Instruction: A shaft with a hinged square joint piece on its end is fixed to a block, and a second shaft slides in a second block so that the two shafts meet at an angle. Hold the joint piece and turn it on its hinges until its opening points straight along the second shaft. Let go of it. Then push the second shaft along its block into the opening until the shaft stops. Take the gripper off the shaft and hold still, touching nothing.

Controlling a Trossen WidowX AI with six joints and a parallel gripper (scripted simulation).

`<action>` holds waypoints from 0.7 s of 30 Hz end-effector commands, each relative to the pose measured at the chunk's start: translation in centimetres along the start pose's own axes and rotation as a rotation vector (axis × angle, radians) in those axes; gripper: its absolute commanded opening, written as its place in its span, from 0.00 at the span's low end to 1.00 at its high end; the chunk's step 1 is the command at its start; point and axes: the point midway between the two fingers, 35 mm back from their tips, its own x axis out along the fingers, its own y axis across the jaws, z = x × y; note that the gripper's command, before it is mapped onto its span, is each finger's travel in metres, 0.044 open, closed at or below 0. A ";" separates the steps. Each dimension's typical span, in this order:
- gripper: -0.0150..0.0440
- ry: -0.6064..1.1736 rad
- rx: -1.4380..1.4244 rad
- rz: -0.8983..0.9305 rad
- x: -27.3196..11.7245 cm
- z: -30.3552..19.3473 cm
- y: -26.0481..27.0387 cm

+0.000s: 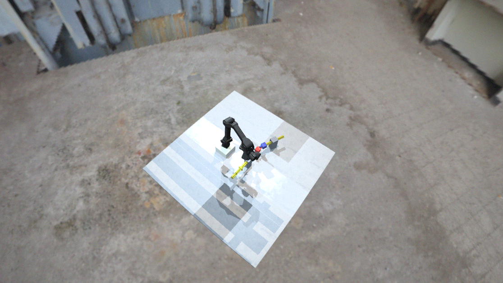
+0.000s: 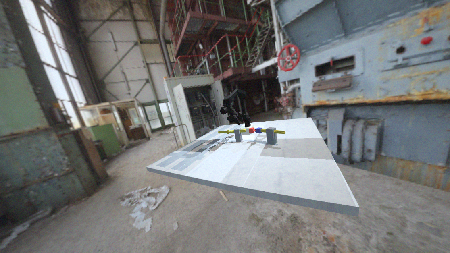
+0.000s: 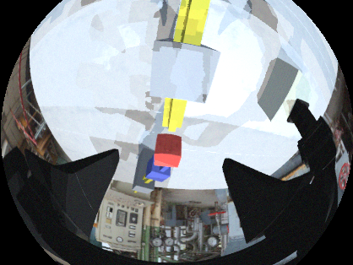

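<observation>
The red joint piece [image 1: 258, 149] [image 2: 251, 129] [image 3: 168, 148] hangs on the blue hinge part [image 1: 263, 144] [image 2: 258, 130] [image 3: 157, 170] of the fixed shaft [image 2: 280, 132], which passes through its grey block [image 1: 273, 142] [image 2: 271, 137] [image 3: 143, 172]. The second yellow shaft [image 1: 239, 170] [image 2: 223, 131] [image 3: 192, 18] runs through the other grey block [image 2: 238, 135] [image 3: 181, 72]. Its near end stands apart from the red piece, with a short gap. The opening of the red piece cannot be seen. My gripper [image 3: 172, 159] is open and empty; in the wrist view its fingers lie either side of the red piece, touching nothing visible.
The arm's pale base [image 1: 225, 150] stands on the tabletop [image 1: 299, 186] [image 2: 283, 176], off to one side of the shafts. The arm reaches over from it. The second shaft carries a small yellow collar [image 1: 240, 168] beyond its block. Shadows cross the tabletop.
</observation>
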 end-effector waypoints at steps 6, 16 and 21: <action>1.00 0.014 0.031 0.017 -0.1 0.0 0.0; 1.00 -0.078 -0.244 0.044 -1.8 3.2 1.1; 1.00 -0.140 -0.406 0.035 -2.8 5.2 1.4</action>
